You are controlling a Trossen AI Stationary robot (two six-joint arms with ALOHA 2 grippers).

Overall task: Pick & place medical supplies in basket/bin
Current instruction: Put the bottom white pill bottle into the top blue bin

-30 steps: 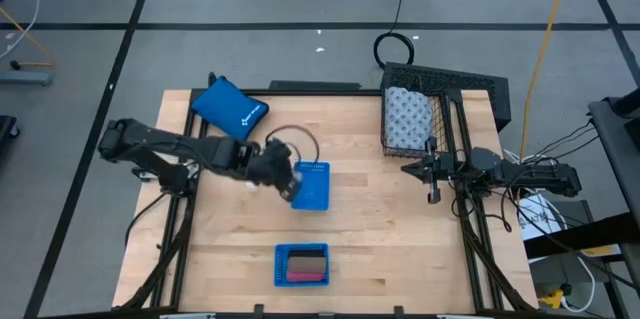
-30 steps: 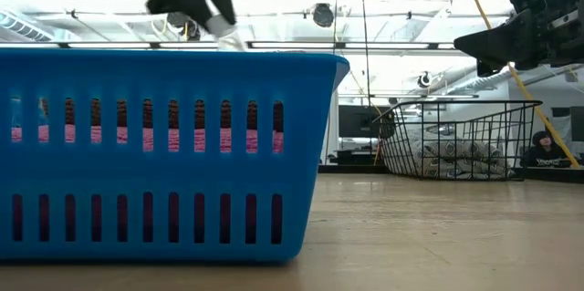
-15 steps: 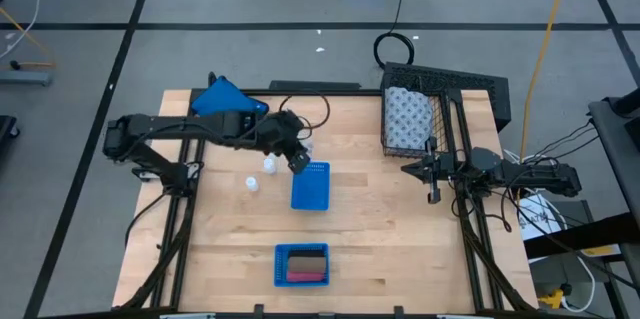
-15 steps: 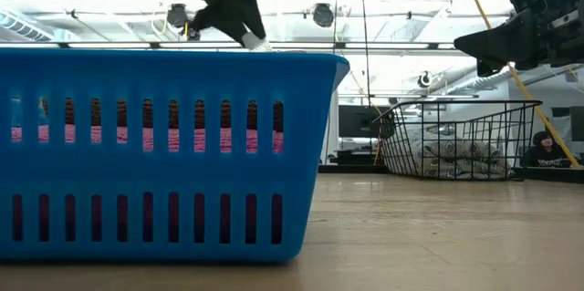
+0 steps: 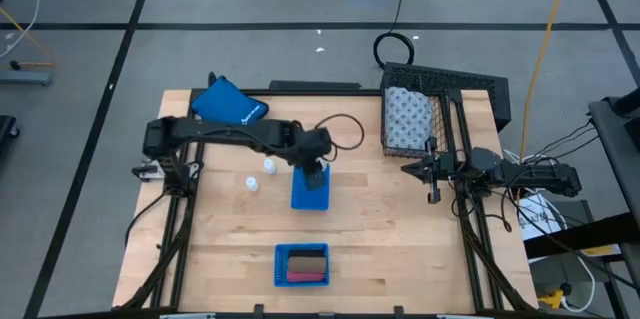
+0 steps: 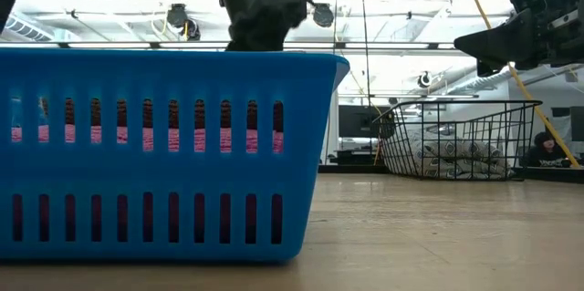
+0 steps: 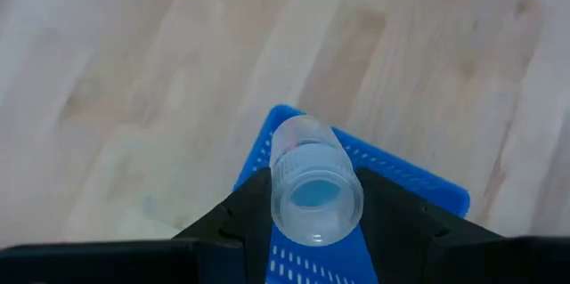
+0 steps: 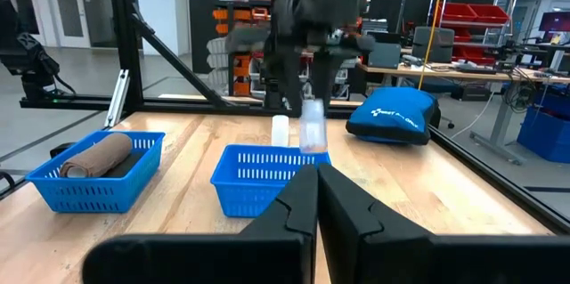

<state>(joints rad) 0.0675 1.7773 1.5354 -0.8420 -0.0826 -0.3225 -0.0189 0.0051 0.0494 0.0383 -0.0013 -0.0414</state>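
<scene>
No legible text, brand, number or sign anywhere. Only a white printed mark on the soft blue fabric pouch, at about ten o'clock on the table in the high view and seen again in the right wrist view; too small and blurred to read in either.
</scene>
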